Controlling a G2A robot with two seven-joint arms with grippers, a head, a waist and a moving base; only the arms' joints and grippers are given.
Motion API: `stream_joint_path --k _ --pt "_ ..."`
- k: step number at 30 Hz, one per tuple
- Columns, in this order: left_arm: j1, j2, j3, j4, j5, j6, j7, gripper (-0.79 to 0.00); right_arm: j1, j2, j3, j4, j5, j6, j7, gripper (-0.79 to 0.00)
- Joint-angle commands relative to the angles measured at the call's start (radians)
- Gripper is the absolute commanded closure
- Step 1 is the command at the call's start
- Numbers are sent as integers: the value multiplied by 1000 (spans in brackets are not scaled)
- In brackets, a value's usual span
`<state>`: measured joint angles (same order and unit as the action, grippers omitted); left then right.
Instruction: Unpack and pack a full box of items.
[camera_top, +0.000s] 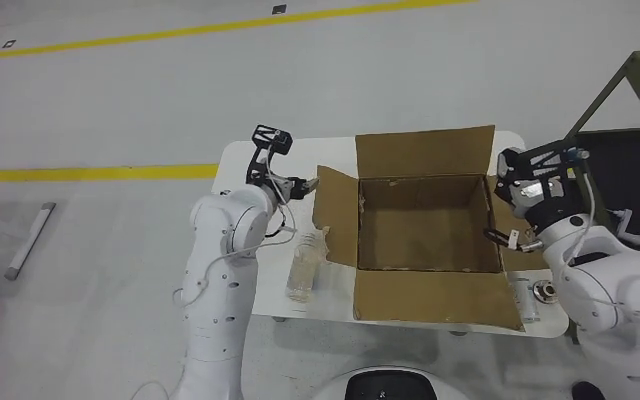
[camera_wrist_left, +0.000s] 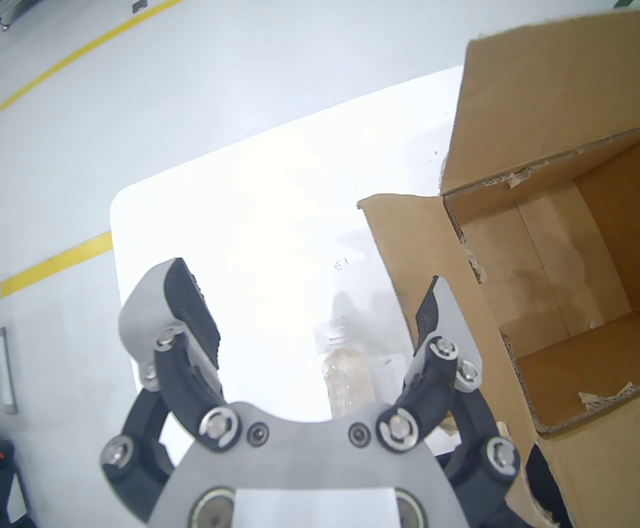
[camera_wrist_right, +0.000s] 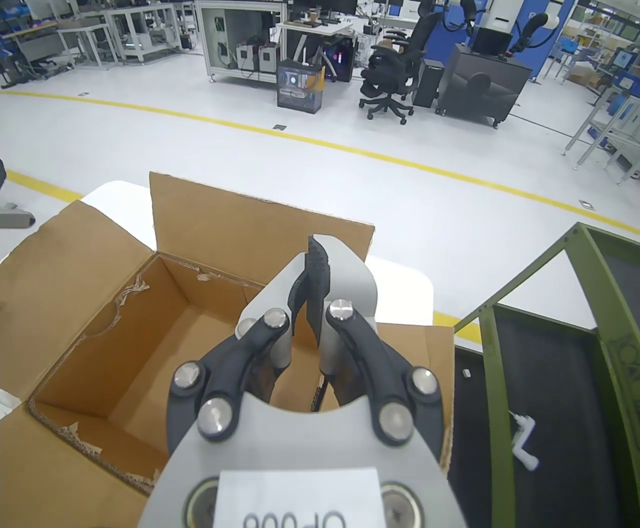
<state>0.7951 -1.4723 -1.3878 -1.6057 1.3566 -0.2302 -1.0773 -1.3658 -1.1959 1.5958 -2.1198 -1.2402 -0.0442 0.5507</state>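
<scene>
An open cardboard box (camera_top: 430, 225) sits mid-table with all flaps folded out and a bare brown inside (camera_wrist_left: 545, 280) (camera_wrist_right: 165, 345). A clear plastic bottle (camera_top: 306, 264) with a pale cap (camera_wrist_left: 345, 372) rests on the white table (camera_top: 240, 160) just left of the box's left flap. My left gripper (camera_top: 298, 186) hovers above the table beyond the bottle, open (camera_wrist_left: 310, 305), with nothing between its fingers. My right gripper (camera_top: 505, 238) is over the box's right wall, shut (camera_wrist_right: 316, 282) with nothing held.
A small silvery can (camera_top: 522, 298) and a round metal piece (camera_top: 545, 291) lie on the table right of the box. A green-framed rack (camera_wrist_right: 505, 390) with a black shelf stands at the right, holding a small white part (camera_wrist_right: 524, 440). Bare tabletop lies far left of the box.
</scene>
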Motion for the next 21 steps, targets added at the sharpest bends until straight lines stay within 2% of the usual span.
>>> stream_joint_path --k 1,6,9,12,15,21 --pt "13 6 -39 -36 -29 6 -27 -785 8 0 -10 7 -3 -8 3 0" --pt "22 21 -140 -112 -96 73 -216 -785 41 -2 -60 62 -26 -16 -2 0" --pt "48 30 -180 -144 -154 36 -268 -785 64 -5 -87 94 -33 -9 -15 0" --pt "77 39 -202 -137 -215 17 -339 -785 88 -6 -106 110 -38 -18 -13 0" --pt "104 45 -171 -120 -198 13 -430 -785 102 -7 -114 120 -44 -18 -10 0" --pt "189 49 -110 -127 -270 16 -459 -785 105 -9 -129 135 -51 -8 5 0"
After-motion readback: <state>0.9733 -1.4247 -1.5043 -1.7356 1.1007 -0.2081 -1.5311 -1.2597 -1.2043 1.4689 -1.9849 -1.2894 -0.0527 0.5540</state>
